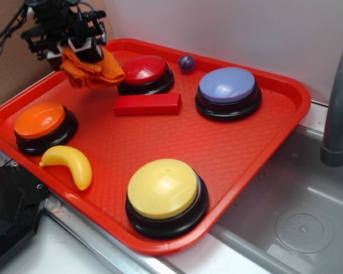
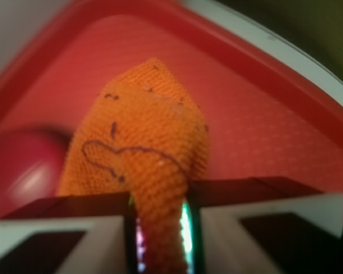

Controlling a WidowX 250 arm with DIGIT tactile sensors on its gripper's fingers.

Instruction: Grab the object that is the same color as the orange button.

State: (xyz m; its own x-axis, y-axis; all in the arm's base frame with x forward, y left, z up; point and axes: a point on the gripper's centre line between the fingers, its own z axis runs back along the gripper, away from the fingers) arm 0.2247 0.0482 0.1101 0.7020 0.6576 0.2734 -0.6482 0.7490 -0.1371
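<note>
The orange knitted cloth point(image 1: 91, 69) hangs from my gripper point(image 1: 84, 50) above the far left corner of the red tray point(image 1: 240, 148). In the wrist view the cloth point(image 2: 143, 142) fills the middle, pinched between the two fingers of my gripper point(image 2: 160, 234), with the tray point(image 2: 257, 114) below. The orange button point(image 1: 41, 121), with a glossy orange dome and black base, sits at the tray's left edge, in front of the gripper. The cloth is lifted off the tray floor.
A red-domed button point(image 1: 144, 71), a red rectangular block point(image 1: 147, 104), a blue-domed button point(image 1: 227, 88), a small purple ball point(image 1: 187, 63), a yellow-domed button point(image 1: 164, 191) and a yellow toy banana point(image 1: 68, 164) lie on the tray. A grey faucet point(image 1: 338, 108) and sink are at right.
</note>
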